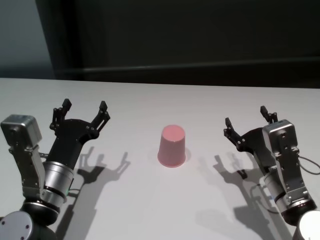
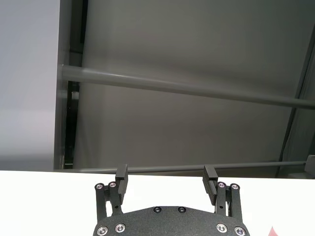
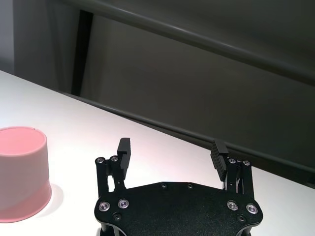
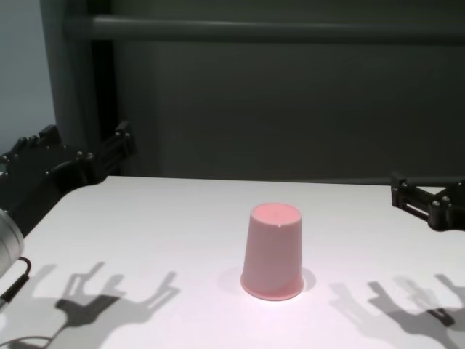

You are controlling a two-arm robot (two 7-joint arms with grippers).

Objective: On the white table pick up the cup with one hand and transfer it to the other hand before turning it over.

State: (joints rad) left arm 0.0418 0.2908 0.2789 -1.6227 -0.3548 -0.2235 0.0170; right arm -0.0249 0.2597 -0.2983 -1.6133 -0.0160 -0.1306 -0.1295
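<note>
The pink cup stands upside down, rim on the white table, near the middle; it also shows in the chest view as the cup and in the right wrist view as the cup. My left gripper hovers open to the cup's left, well apart from it, its fingers spread with nothing between. On the other side my right gripper is open too, clear of the cup, with empty space between its fingers.
A dark wall with horizontal rails runs behind the table's far edge. Gripper shadows fall on the tabletop on both sides of the cup.
</note>
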